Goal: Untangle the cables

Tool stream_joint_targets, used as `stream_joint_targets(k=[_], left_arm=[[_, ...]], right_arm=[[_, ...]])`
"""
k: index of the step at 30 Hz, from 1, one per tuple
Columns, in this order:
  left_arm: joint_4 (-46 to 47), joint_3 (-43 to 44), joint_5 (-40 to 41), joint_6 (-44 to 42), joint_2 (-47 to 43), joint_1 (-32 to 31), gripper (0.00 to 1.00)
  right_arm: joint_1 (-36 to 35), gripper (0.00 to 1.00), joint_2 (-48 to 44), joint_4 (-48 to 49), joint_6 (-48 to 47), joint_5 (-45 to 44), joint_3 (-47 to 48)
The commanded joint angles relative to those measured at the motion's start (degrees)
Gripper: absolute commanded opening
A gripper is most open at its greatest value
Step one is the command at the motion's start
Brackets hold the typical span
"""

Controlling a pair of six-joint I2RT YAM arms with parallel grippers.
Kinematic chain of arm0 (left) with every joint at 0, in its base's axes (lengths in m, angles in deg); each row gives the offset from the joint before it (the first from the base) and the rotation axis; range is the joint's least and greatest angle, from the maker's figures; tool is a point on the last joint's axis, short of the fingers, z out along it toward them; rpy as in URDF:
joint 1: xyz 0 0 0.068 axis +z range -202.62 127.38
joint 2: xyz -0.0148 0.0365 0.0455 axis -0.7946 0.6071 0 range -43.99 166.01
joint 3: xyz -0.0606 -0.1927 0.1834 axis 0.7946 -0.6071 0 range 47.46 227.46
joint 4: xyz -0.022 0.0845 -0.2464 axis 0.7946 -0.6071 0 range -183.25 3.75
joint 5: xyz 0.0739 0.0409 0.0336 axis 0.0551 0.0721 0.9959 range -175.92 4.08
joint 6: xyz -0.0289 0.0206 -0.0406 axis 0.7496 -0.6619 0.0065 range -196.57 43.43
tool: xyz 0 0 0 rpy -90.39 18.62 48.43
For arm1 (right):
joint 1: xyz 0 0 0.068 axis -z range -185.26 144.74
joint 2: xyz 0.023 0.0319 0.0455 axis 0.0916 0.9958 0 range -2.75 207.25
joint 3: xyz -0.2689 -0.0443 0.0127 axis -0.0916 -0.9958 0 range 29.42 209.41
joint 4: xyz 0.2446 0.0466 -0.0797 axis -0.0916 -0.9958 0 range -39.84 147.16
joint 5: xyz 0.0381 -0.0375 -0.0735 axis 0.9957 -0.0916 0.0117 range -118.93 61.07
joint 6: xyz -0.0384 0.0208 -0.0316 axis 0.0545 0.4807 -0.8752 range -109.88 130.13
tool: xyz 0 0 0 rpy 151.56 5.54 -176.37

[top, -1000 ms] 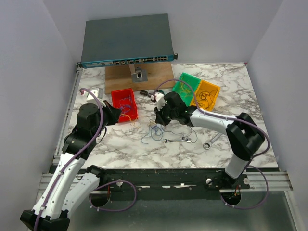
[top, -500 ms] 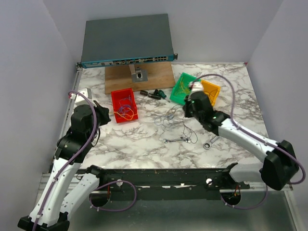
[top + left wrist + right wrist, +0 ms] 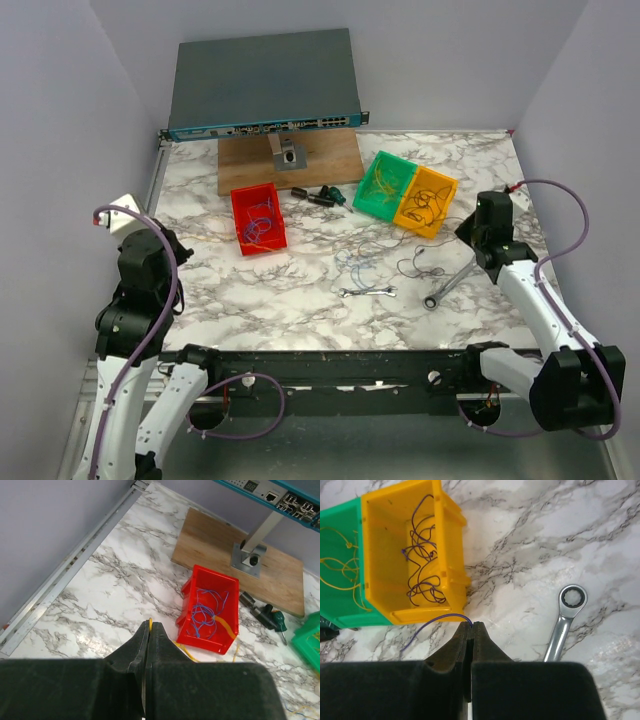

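Observation:
My left gripper [image 3: 151,625] is shut on a thin yellow wire [image 3: 184,650] that trails back to the red bin [image 3: 227,585], which holds blue wires [image 3: 202,612]. In the top view this gripper [image 3: 175,243] is far left of the red bin [image 3: 243,200]. My right gripper [image 3: 471,625] is shut on a thin purple wire [image 3: 440,617] just in front of the yellow bin [image 3: 447,540]. In the top view it [image 3: 465,228] is at the right. Loose curly strands [image 3: 358,265] and a dark strand [image 3: 415,262] lie mid-table.
A green bin [image 3: 372,198] with yellow wires adjoins the yellow bin [image 3: 447,187]. A small wrench [image 3: 368,292] and a ratchet wrench [image 3: 450,285] lie near the front. A screwdriver [image 3: 322,196], wooden board [image 3: 250,165] and network switch [image 3: 262,85] are at the back.
Both arms have drawn apart: the right gripper swung from the table's middle to the far right, the left pulled back to the far left. The strands in the middle now lie spread out.

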State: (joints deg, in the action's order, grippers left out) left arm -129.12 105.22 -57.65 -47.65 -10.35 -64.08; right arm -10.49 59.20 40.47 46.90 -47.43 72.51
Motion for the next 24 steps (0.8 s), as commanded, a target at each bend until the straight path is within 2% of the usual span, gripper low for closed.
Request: stream_joint_targets(k=[1, 5, 8, 12, 15, 18, 21, 24], left_arm=[[-1.52, 0.93, 4.58, -0.31, -0.84, 0.74, 0.00], [-0.68, 0.55, 4.66, -0.24, -1.86, 1.44, 0.00], [-1.38, 0.74, 6.51, 0.67, -1.99, 1.83, 0.00], [-2.45, 0.33, 13.40, 3.51, -4.44, 2.59, 0.00], [-0.95, -1.33, 17.26, 4.19, -7.64, 2.58, 0.00], [0.00, -2.45, 17.72, 4.40, -9.07, 2.59, 0.00], [-0.50, -2.56, 17.17, 5.17, -8.61, 2.59, 0.00], [6.09, -4.96, 5.39, -0.05, -8.58, 2.54, 0.00]], right_arm=[[0.48, 0.01, 0.82, -1.21, 3.65, 2.59, -0.73], [4.34, 0.01, -0.04, -0.78, 5.41, 4.56, -1.30], [6.44, 0.01, -0.21, -2.07, 8.45, 2.48, -1.38], [11.28, 0.01, 0.48, -8.24, 16.09, -3.48, -0.59], [11.93, 0.01, 0.40, -11.74, 20.18, -8.72, -0.12], [11.94, 0.01, -1.17, -11.68, 21.23, -9.89, -0.38], [12.05, 0.01, -2.65, -11.26, 21.62, -10.77, -0.38], [12.05, 0.01, -3.46, -3.15, 11.86, 0.88, -1.72]])
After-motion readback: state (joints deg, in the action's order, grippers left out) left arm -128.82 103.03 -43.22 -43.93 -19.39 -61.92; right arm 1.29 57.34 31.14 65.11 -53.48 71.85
